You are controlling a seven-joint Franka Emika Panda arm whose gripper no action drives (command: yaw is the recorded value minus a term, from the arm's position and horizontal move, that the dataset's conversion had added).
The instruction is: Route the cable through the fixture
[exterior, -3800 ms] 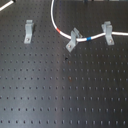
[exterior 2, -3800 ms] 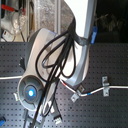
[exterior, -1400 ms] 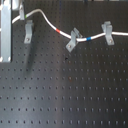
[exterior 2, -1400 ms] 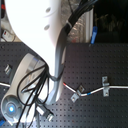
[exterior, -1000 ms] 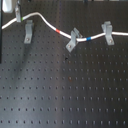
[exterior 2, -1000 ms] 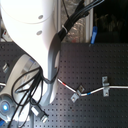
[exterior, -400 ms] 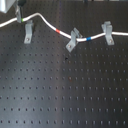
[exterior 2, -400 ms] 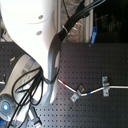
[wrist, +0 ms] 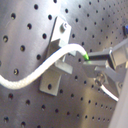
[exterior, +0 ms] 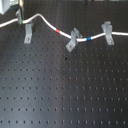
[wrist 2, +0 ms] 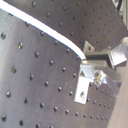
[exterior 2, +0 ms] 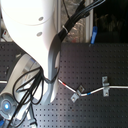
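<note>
On the black perforated table (exterior: 65, 95), under the bulky white arm (exterior 2: 40, 30) that fills much of the second exterior view, the white cable (exterior: 47, 21) already sits in the slanted grey clip (exterior: 72, 40) and the wide-topped clip (exterior: 107, 32), both well beyond the fingertips along the cord. That leaves the upright forked fixture (exterior: 28, 34) as the step in hand. In the first wrist view the gripper (wrist: 92, 64) has its fingers (wrist: 112, 56) drawn narrow and pinched on the cable at the green tape band (wrist: 86, 58). The fixture (wrist: 56, 55) stands just ahead of the fingertips, and the cord runs out from them and crosses its face. In the first exterior view the cable arches just above the forked top and does not seem to sit in it, though I cannot tell this for certain. My judgement is that the routing is in its last stage. The next move calls for lining the held stretch up over the fork, then lowering it with the grip kept firm until the cord drops between the prongs, without tugging it out of the other two clips.
</note>
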